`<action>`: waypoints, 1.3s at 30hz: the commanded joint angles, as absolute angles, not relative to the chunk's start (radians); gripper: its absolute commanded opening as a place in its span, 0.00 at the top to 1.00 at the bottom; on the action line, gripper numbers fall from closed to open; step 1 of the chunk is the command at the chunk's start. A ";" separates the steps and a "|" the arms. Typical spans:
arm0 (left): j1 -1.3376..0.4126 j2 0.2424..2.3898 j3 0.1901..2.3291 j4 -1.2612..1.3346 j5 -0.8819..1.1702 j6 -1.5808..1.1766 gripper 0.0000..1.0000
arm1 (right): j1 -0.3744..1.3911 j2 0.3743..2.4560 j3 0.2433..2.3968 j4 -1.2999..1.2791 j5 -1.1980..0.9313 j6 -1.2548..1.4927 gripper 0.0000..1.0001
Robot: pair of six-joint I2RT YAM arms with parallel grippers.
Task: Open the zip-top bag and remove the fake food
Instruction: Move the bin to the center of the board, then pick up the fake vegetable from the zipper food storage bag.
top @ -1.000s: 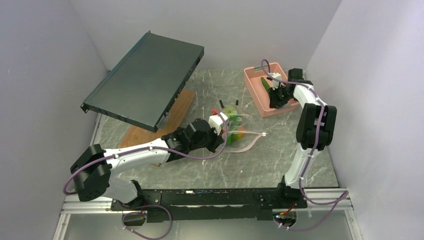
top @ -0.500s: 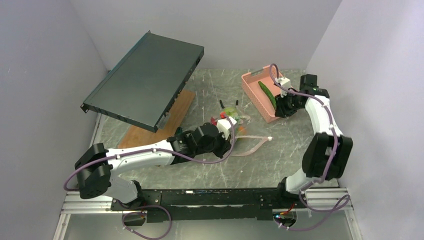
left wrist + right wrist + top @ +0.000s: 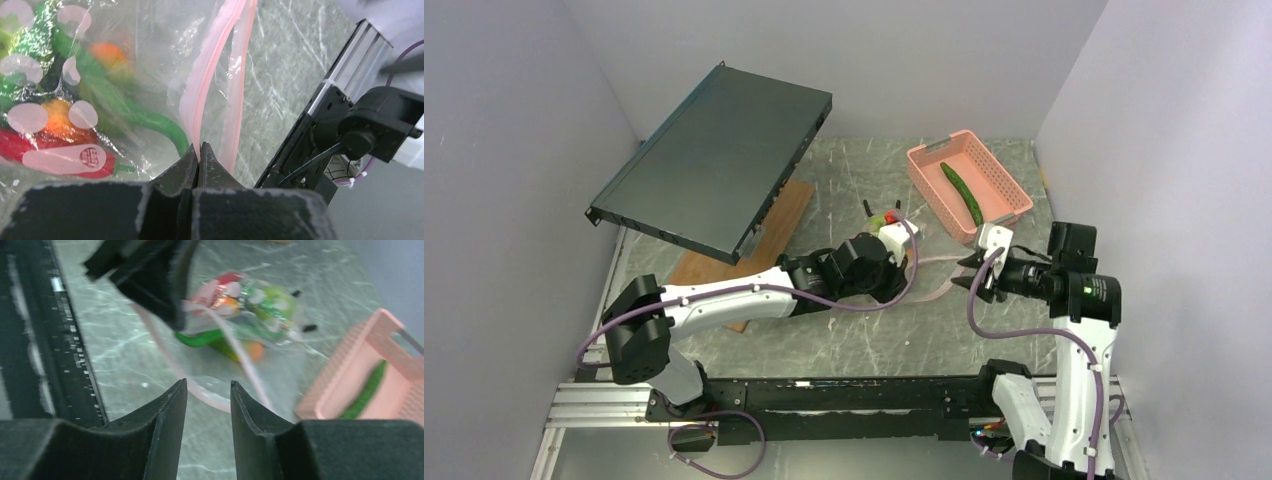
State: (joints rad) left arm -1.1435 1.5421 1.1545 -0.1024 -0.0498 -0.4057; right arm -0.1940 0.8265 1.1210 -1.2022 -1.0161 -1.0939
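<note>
Top external view: I am looking at both arms pointing towards each other over the middle of the grey marbled desk [image 3: 864, 335].
Left tool [image 3: 198, 156]: it is clenching one lip of the pale pink zip strip [image 3: 232, 20], right at the fingertips.
Right tool [image 3: 208, 385]: it is standing released, with its fingers apart and nothing between them.
Where the bag is: the clear, crinkly plastic zip-top bag [image 3: 165, 45] is sitting mid-desk, hanging from the left tool's pinch. I cannot tell how much of it is resting on the desk.
Fake food: the small plastic fake food [image 3: 55, 110] is bunching in the closed end of the bag, away from the mouth.
Already out: one long green plastic cucumber [image 3: 962, 193] is lying in the rigid pink slatted basket [image 3: 999, 180] at the far right.
Key relation: the bag is lying straight ahead of the right tool, on its left. The strip's long axis is running from the left tool's pinch out towards the right tool, so the right arm is the nearer one to the free lip.
Next move, as I am judging it: the right tool is needing to take that free lip and pull away from the left.
Risk: floppy plastic slipping out.
</note>
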 commanded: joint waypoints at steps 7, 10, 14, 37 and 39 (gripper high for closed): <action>-1.149 1.589 1.295 -0.111 -0.031 -0.438 1.00 | -0.193 0.816 0.898 -1.188 -1.206 -1.249 0.77; -1.149 1.603 1.327 -0.116 -0.019 -0.443 1.00 | -0.189 0.796 0.811 -0.924 -1.187 -1.064 0.85; -1.149 1.624 1.376 -0.117 -0.002 -0.447 1.00 | -0.161 0.785 0.727 -0.544 -1.079 -0.733 0.86; -1.119 1.631 1.355 -0.074 0.044 -0.448 0.91 | -0.138 1.020 0.790 -0.606 -1.112 -0.672 0.65; -1.117 1.629 1.347 -0.072 0.053 -0.445 1.00 | -0.137 1.020 0.815 -0.713 -1.111 -0.841 0.62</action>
State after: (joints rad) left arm -1.1255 1.6577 1.3605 -0.1177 0.0200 -0.4431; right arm -0.1429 1.0252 0.7300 -0.4984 -1.0542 -0.5098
